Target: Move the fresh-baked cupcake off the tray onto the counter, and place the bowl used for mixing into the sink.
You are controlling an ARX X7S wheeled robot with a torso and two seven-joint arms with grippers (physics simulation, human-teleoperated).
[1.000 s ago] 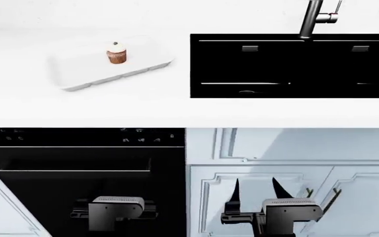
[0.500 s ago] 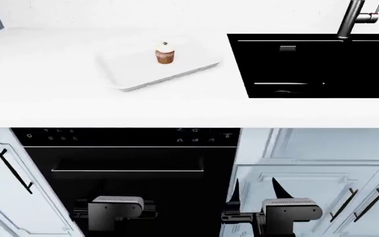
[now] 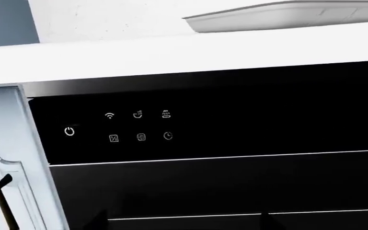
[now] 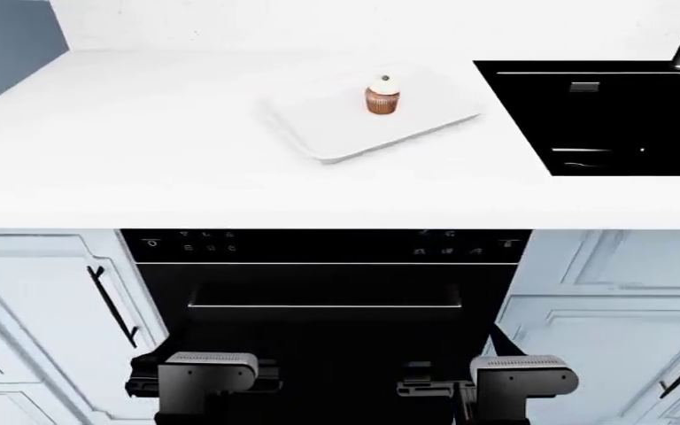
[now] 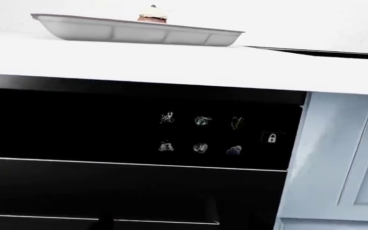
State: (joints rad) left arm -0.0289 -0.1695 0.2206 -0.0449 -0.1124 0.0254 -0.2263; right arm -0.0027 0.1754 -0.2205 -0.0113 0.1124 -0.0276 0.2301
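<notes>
Your cupcake point(image 4: 382, 97) sits upright on the tray point(image 4: 316, 124), on the surface point(image 4: 139, 142) left of the sink point(image 4: 623, 115) — well above both pincers, low before the oven point(image 4: 328, 301); their jaw states can't be told.

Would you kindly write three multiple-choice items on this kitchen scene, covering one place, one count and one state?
1. Where does the cupcake stand?
A. in the sink
B. on the tray
C. on bare counter

2. How many cupcakes are in the head view?
A. one
B. two
C. three

3. The oven door below the counter is:
A. shut
B. swung fully open
C. removed

Answers: 1 B, the cupcake sits within the tray rim; 2 A, only one shows; 3 A, the oven door stands flush with the cabinet fronts.
</notes>
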